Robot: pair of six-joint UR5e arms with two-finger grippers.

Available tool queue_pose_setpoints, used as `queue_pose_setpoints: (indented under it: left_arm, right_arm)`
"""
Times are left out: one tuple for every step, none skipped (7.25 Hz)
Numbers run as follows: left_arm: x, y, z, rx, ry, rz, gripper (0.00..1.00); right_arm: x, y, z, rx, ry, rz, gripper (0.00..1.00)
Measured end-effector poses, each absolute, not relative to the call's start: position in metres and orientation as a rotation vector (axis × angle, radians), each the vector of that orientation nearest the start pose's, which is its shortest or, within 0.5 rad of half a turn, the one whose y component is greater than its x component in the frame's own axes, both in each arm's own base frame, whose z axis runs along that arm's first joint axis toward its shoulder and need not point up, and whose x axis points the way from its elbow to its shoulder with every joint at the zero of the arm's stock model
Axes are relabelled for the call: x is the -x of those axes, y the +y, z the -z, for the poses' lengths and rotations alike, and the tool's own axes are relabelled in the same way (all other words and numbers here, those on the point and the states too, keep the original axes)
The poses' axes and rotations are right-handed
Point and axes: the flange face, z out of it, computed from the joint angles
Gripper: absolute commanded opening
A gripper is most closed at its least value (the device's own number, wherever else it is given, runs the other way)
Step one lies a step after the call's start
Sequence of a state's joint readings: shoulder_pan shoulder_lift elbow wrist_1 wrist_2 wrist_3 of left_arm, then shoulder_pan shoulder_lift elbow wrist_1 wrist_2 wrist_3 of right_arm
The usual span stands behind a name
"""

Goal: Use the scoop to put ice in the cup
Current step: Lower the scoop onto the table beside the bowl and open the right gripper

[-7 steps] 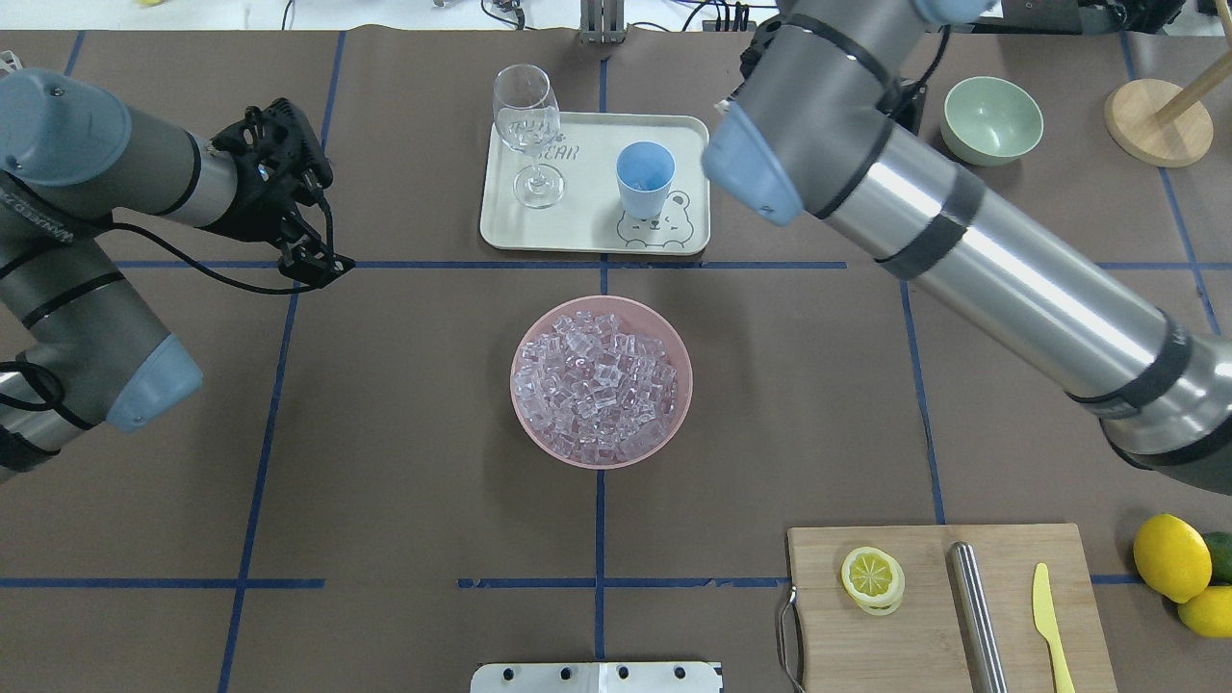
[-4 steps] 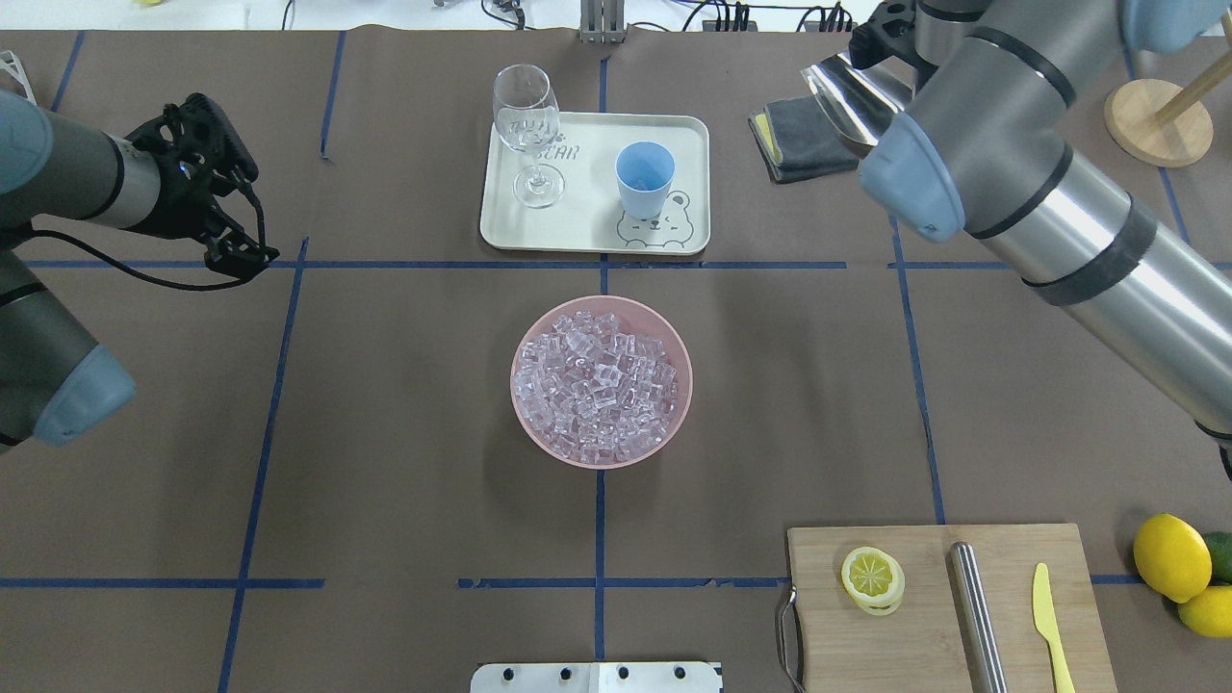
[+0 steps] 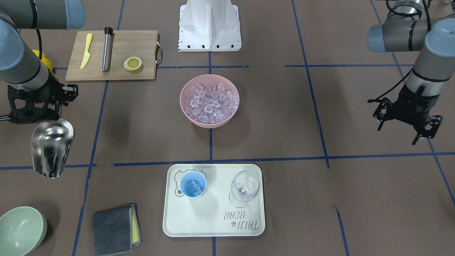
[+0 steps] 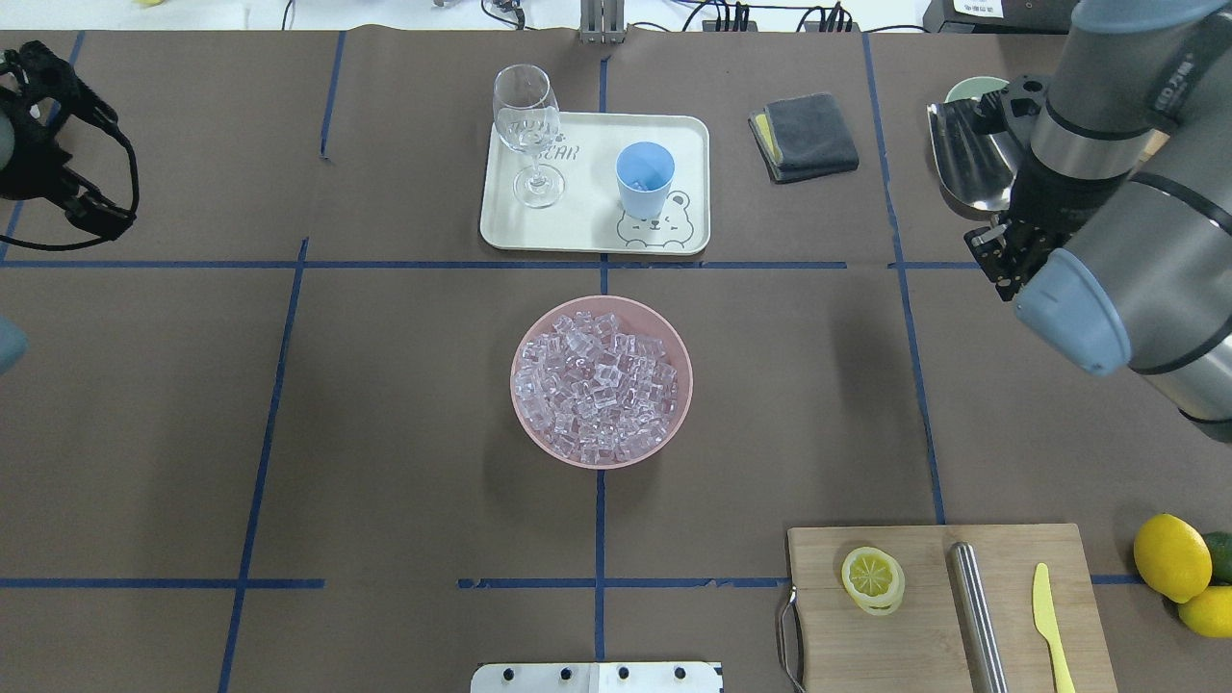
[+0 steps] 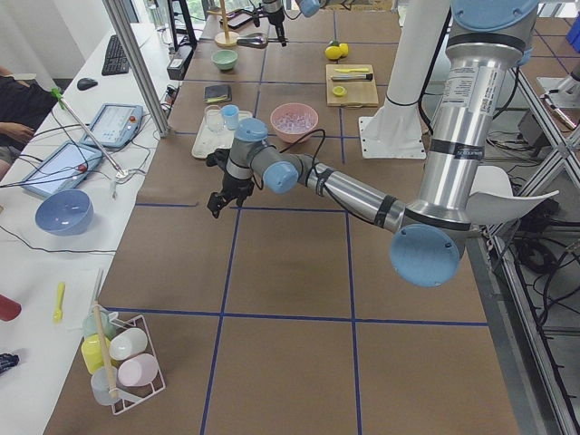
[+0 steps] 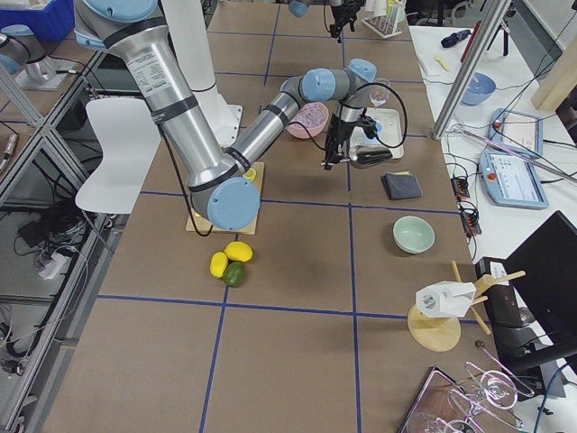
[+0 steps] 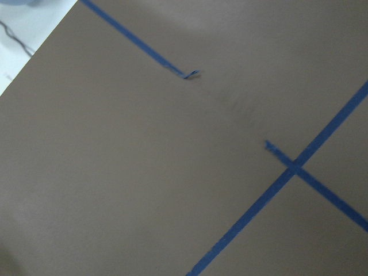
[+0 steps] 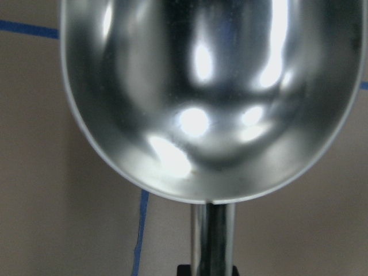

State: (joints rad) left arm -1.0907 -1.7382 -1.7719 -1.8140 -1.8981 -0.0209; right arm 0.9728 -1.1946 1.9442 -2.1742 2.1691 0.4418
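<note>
The steel scoop [image 4: 967, 159] hangs empty in my right gripper [image 4: 1011, 219], which is shut on its rod handle, on the right, well off the tray. The right wrist view shows the bare trough [image 8: 195, 98]. It also shows in the front view [image 3: 51, 147]. The light-blue cup [image 4: 645, 178] stands on the white tray [image 4: 587, 229]; the front view shows clear ice in its bottom [image 3: 193, 185]. A pink bowl [image 4: 517, 385] heaped with ice [image 4: 597, 380] sits mid-table. My left gripper [image 3: 416, 140] hovers empty at the far left, fingers wide open.
A stemmed wine glass [image 4: 526, 120] stands on the tray left of the cup. A grey cloth [image 4: 804, 135] lies right of the tray, and a green bowl [image 3: 19, 229] is beyond the scoop. A cutting board [image 4: 962, 616] with a lemon slice, steel cylinder and yellow knife, plus lemons [image 4: 1169, 556], are at the near right.
My right arm has swung right with the scoop, from beside the tray to well right of it. My left arm has drawn back to the far left.
</note>
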Motion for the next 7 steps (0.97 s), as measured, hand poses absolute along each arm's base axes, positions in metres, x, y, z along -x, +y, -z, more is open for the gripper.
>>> queue_pose_setpoints:
  left_arm:
    - [-0.149,-0.560,-0.474,-0.442,0.456,-0.490,1.00]
    - [-0.121,-0.563,-0.483,-0.367,0.511,-0.438,1.00]
    - [-0.099,-0.563,-0.489,-0.311,0.595,-0.398,1.00]
    - [-0.083,-0.561,-0.494,-0.261,0.655,-0.364,1.00]
    - [-0.071,-0.560,-0.498,-0.225,0.678,-0.334,1.00]
    - [-0.065,-0.559,-0.500,-0.207,0.685,-0.316,1.00]
    - [-0.062,-0.559,-0.501,-0.200,0.687,-0.309,1.00]
  right_arm:
    - [0.246,-0.489,-0.377,0.206,-0.619,0.192,0.00]
    - [0.256,-0.476,-0.395,0.246,-0.648,0.200,0.00]
    - [0.276,-0.465,-0.408,0.282,-0.657,0.204,0.00]
    - [0.298,-0.459,-0.418,0.307,-0.658,0.190,0.00]
    - [0.314,-0.455,-0.431,0.322,-0.656,0.168,0.00]
    - [0.324,-0.454,-0.451,0.334,-0.652,0.154,0.00]
    - [0.329,-0.454,-0.474,0.336,-0.653,0.149,0.00]
